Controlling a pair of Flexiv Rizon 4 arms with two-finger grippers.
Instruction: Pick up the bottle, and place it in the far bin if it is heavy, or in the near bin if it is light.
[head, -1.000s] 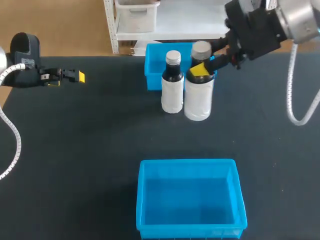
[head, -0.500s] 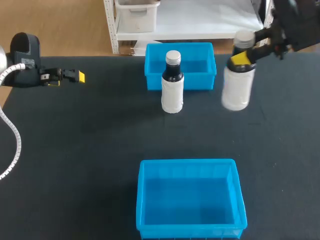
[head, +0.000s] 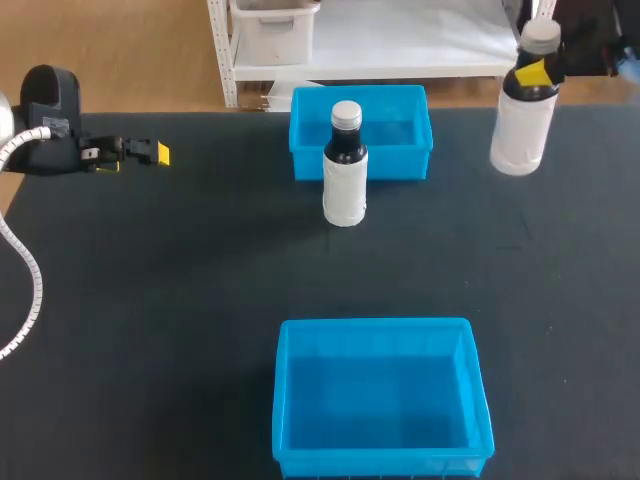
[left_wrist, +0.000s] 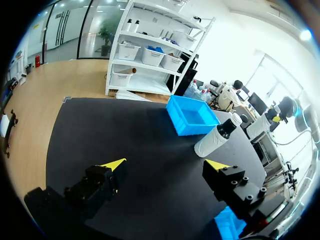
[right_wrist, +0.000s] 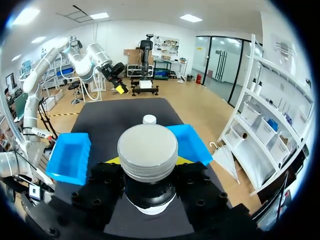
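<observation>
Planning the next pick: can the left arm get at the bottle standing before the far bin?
Probably yes: the left gripper is open, with bare table between it and the standing bottle.

Desk (head: 150, 300) matt black. Near bin (head: 283, 400), far bin (head: 308, 165) glossy blue plastic. Bottle (head: 518, 135) at 1 o'clock: white matt wrap.

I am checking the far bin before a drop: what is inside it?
Only bare blue floor shows inside the far bin. The standing bottle in front covers a strip of floor and front wall; that strip is hidden.
</observation>
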